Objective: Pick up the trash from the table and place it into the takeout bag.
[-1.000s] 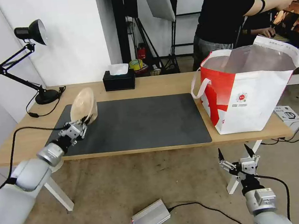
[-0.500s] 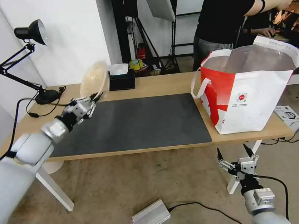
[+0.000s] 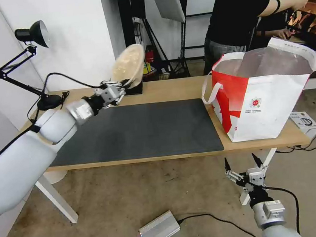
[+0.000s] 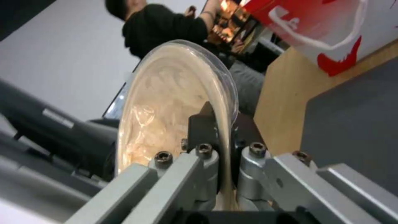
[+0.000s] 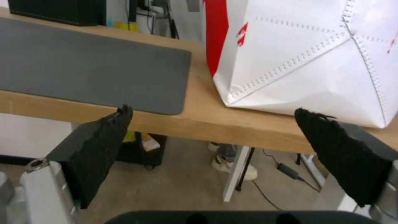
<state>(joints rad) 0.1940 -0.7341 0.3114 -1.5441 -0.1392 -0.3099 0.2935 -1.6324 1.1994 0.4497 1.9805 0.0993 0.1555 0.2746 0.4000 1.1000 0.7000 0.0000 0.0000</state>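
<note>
Raised rightward, left claw [image 3: 123,85] grips tan bowl [image 3: 128,66].

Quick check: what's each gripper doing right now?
Left gripper: shut on the rim of the tan bowl, held tilted above the table.
Right gripper: open, holding nothing, below the table edge.

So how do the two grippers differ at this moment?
The left gripper is raised above the table's far side, while the right gripper hangs below the front edge. The left one's fingers are shut on the tan bowl's rim, holding it on edge; the right one's fingers stand wide open, empty. Both have dark fingers.
</note>
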